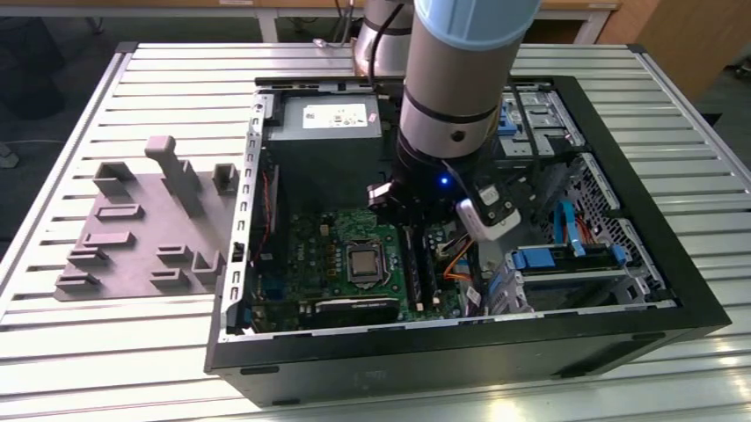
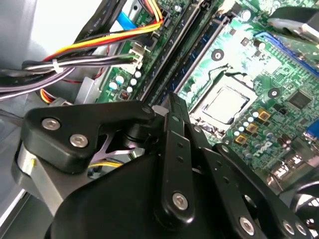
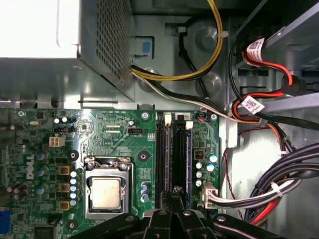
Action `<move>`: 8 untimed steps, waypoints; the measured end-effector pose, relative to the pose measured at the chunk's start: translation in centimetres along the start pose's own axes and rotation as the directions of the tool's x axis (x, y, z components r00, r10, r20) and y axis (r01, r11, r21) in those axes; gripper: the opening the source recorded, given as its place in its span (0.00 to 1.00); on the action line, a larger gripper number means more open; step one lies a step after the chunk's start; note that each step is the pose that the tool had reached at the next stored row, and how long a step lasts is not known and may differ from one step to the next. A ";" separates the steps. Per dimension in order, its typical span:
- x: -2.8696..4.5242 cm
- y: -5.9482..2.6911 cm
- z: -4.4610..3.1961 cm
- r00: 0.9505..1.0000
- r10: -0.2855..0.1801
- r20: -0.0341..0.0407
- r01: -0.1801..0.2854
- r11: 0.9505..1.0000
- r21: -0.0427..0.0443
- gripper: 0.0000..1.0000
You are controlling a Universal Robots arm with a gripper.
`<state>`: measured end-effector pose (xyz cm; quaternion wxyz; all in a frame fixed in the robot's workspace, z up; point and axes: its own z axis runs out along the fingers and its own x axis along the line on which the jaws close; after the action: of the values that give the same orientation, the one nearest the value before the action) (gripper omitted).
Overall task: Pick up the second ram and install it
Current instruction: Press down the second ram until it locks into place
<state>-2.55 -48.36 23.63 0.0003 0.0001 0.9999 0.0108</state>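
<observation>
Tool (image 3: 175,191) over ram slots (image 3: 172,154), green motherboard (image 3: 114,144).

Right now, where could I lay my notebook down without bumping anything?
The ribbed metal table is bare in front of the grey moulded plastic tray and along the exterior view's left edge. Inside the open black computer case it is crowded: green motherboard, bundled cables and the gripper over the memory slots.

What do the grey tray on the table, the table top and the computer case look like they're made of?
The grey tray looks like moulded plastic: matte, one even colour, with blocky upright pegs formed in one piece. The table top looks like metal, probably aluminium: pale, ribbed slats with a soft sheen. The computer case seems to be sheet metal with a black painted outside; its inner walls are bare grey and perforated.
</observation>
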 end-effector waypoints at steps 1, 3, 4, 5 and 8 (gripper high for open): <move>0.00 0.00 0.16 1.000 0.000 0.000 0.000 1.000 0.000 0.13; 0.00 -0.01 0.69 1.000 -0.002 0.000 0.002 1.000 0.000 0.13; 0.00 -0.02 0.82 1.000 -0.002 0.000 0.002 1.000 0.000 0.13; 0.00 -0.02 0.95 1.000 -0.002 0.000 0.002 1.000 0.000 0.13; 0.00 -0.03 1.25 1.000 -0.003 0.000 0.003 1.000 0.000 0.13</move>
<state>-2.55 -48.37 22.37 0.0003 -0.0011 0.9999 0.0107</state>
